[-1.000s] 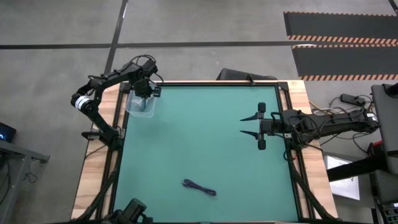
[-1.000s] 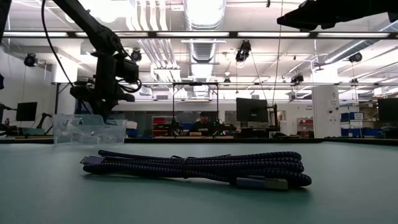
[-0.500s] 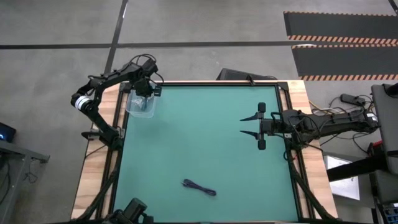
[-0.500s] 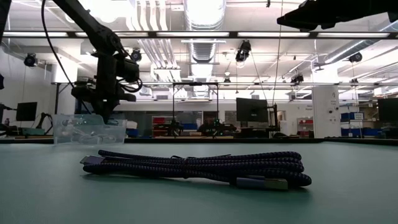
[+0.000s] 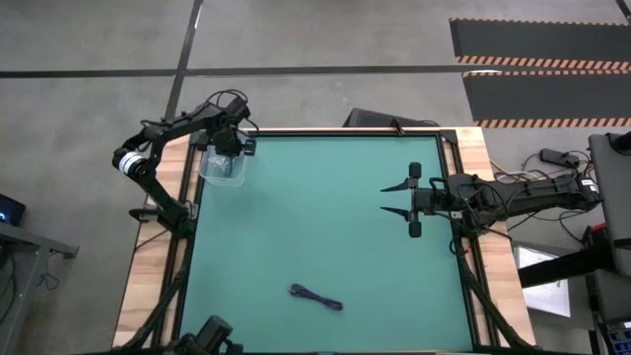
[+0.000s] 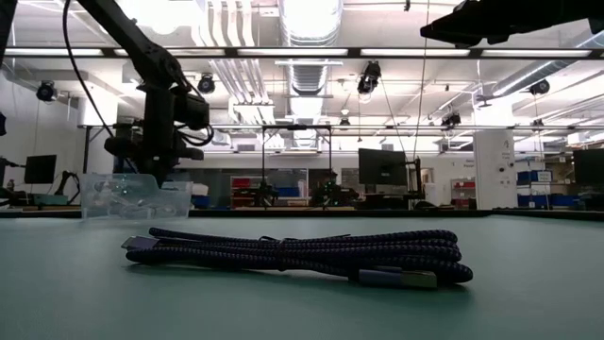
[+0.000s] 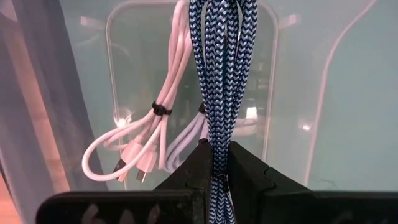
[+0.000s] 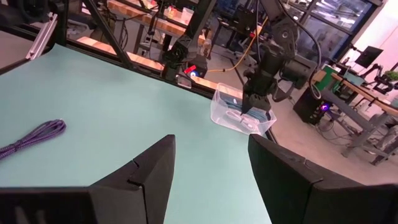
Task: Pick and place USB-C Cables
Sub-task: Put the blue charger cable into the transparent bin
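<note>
A blue-and-white braided USB-C cable (image 7: 221, 68) is in my left gripper (image 7: 217, 149), which is shut on it above a clear plastic container (image 5: 221, 166) at the table's far left corner. Two white cable bundles (image 7: 155, 124) lie on the container's floor. A dark purple cable bundle (image 5: 315, 296) lies flat on the green mat near the front edge. My right gripper (image 5: 386, 199) hovers open at the table's right side, far from every cable. My left gripper pinches the braided bundle's strands (image 7: 217, 140) between its two fingers, which point down from above. The bundle lies roughly level across the fingertips, reaching out on both sides. Whether it touches the container's floor I cannot tell.
The container's clear walls (image 7: 273, 93) surround the held cable. The green mat (image 5: 325, 227) lies bare between the container, the purple bundle and my right gripper. A black frame borders the table.
</note>
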